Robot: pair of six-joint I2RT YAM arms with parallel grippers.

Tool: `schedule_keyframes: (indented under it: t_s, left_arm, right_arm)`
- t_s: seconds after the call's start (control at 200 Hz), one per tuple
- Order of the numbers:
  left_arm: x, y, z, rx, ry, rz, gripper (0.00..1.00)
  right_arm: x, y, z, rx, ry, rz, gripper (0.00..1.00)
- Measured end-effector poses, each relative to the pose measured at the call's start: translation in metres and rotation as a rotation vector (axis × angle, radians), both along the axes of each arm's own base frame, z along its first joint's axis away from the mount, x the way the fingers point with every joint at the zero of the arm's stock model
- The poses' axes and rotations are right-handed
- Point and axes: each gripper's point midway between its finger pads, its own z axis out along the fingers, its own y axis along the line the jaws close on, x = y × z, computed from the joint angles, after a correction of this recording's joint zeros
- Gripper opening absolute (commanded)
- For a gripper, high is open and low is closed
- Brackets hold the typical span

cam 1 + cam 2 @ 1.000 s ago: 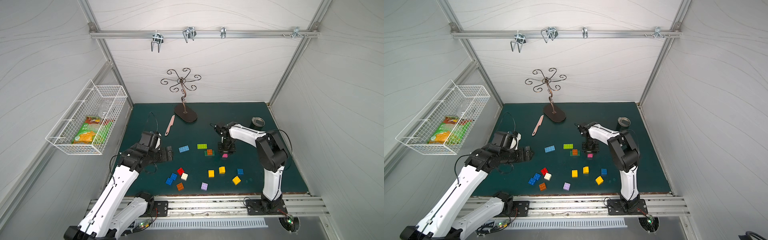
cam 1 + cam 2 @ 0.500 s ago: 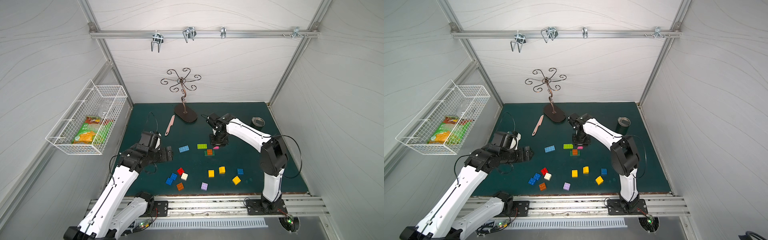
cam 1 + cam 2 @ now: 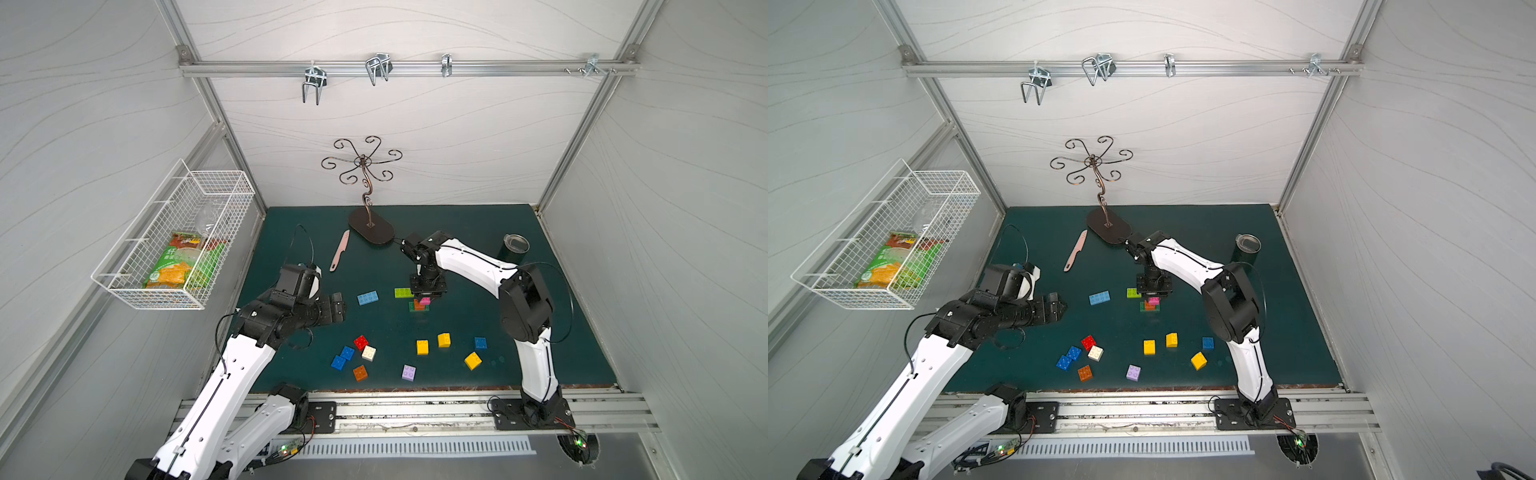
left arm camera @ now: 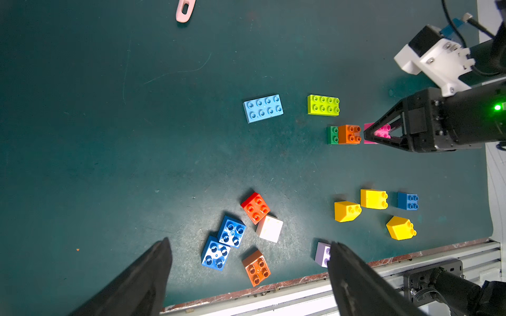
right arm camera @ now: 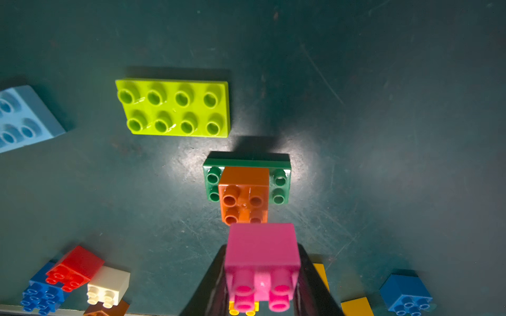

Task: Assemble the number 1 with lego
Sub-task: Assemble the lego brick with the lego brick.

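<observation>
Teal bench (image 3: 457, 232); right fingers (image 5: 312, 287) clamp pink brick (image 5: 261, 246) near orange brick (image 5: 243, 191) stacked on green brick (image 5: 279, 180); left fingers (image 4: 142, 281) spread, empty.

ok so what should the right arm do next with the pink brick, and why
Probably line the pink brick up over the orange brick and lower it: the right gripper holds it not yet on that one, which sits on the green brick.

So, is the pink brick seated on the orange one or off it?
Off it. The right gripper holds the pink brick in shut jaws, clear of the orange brick, whose four studs all show bare.
</observation>
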Motion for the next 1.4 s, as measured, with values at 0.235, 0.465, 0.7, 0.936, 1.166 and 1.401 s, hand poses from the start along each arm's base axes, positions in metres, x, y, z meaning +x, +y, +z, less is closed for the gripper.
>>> schedule_keyframes:
  t_s: [0.235, 0.465, 0.7, 0.936, 1.166, 1.401]
  left_arm:
    - [0.001, 0.0, 0.001, -0.002, -0.005, 0.0, 0.95]
    - [0.001, 0.0, 0.001, -0.002, -0.005, 0.0, 0.94]
    - [0.001, 0.0, 0.001, -0.002, -0.005, 0.0, 0.95]
    - [0.001, 0.0, 0.001, -0.002, -0.005, 0.0, 0.95]
    - [0.001, 0.0, 0.001, -0.002, -0.005, 0.0, 0.95]
    - [0.001, 0.0, 0.001, -0.002, -0.006, 0.0, 0.95]
  right_arm:
    - [-0.001, 0.002, -0.008, -0.006, 0.019, -0.007, 0.09]
    - [-0.001, 0.003, -0.016, -0.012, 0.035, -0.007, 0.09]
    - [0.002, 0.007, -0.017, -0.006, 0.032, -0.007, 0.09]
    - [0.004, 0.01, -0.018, 0.0, 0.033, -0.006, 0.09]
    - [0.005, 0.012, -0.02, -0.006, 0.044, -0.006, 0.09]
    - [0.006, 0.012, -0.022, -0.018, 0.052, 0.0, 0.09]
